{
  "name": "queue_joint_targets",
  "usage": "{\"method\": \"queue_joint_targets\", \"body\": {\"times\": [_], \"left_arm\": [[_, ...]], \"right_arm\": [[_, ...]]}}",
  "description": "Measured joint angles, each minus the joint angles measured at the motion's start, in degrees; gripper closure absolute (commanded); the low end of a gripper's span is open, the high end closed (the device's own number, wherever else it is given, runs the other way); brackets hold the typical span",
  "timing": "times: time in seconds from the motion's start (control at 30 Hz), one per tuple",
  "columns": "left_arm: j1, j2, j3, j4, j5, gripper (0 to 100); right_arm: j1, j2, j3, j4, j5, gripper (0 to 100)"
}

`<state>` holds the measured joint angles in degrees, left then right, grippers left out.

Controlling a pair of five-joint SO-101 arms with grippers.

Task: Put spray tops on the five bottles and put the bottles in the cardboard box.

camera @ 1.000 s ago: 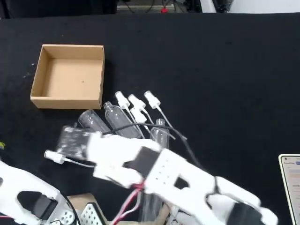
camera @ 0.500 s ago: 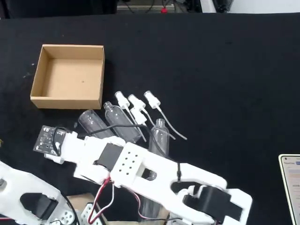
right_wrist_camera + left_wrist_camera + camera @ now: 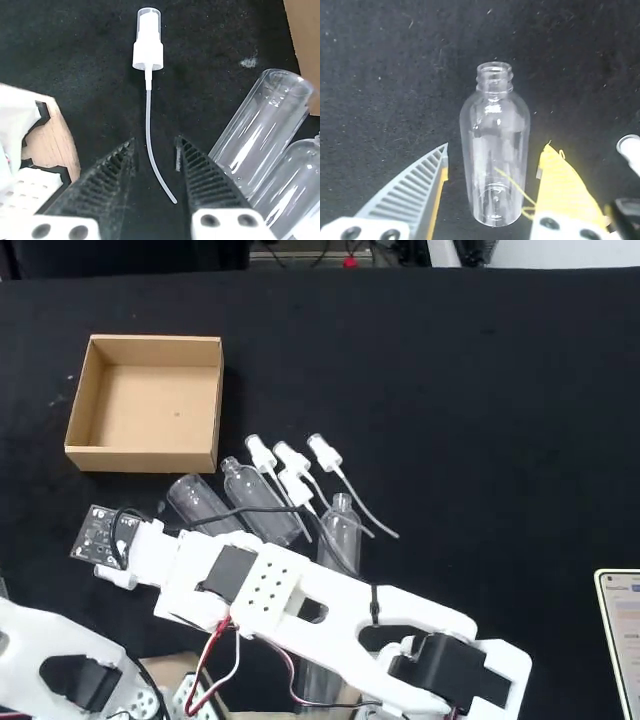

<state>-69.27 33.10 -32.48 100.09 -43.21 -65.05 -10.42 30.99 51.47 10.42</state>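
Observation:
In the right wrist view my right gripper (image 3: pixel 155 142) is open, its black fingers on either side of the thin tube of a white spray top (image 3: pixel 148 42) lying on the black table. In the high view that arm (image 3: pixel 300 600) stretches leftward over the table, and the spray top's head (image 3: pixel 112 575) peeks out below its wrist. My left gripper (image 3: pixel 495 147) is open with a clear, topless bottle (image 3: pixel 495 165) between its fingers. Four more spray tops (image 3: pixel 290 465) and clear bottles (image 3: pixel 255 505) lie below the empty cardboard box (image 3: pixel 140 457).
Two clear bottles (image 3: pixel 260 130) lie close beside the right gripper. A wooden block (image 3: pixel 50 145) and part of the left arm (image 3: pixel 60 665) sit on its other side. A white device (image 3: pixel 620 630) is at the table's right edge.
The right arm has moved slightly left over the table, its wrist now over the lone spray top at lower left. Bottles and box have not moved.

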Motion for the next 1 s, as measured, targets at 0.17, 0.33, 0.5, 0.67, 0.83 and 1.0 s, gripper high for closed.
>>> {"method": "queue_joint_targets", "body": {"times": [0.17, 0.33, 0.5, 0.67, 0.83, 1.0], "left_arm": [[0.0, 0.0, 4.6, -0.4, -4.0, 72], [-0.1, 0.0, 11.3, -9.6, -5.0, 72], [0.0, 0.0, 16.6, -16.4, -5.0, 73], [0.0, 0.0, 16.9, -18.8, -3.2, 73], [0.0, 0.0, 16.5, -19.3, -2.1, 73], [0.0, 0.0, 16.5, -19.3, -2.1, 73]], "right_arm": [[0.0, 0.0, 0.0, 0.0, 0.0, 87.4], [0.0, 0.0, 0.0, 0.0, 0.0, 87.4], [0.0, 0.0, 0.0, -0.4, 0.0, 87.4], [-0.3, 0.0, 0.0, -0.5, 0.0, 87.4], [-1.8, 0.0, 0.1, -2.3, 0.0, 87.4], [-1.8, 0.0, 1.0, -3.7, 0.0, 87.4]]}}
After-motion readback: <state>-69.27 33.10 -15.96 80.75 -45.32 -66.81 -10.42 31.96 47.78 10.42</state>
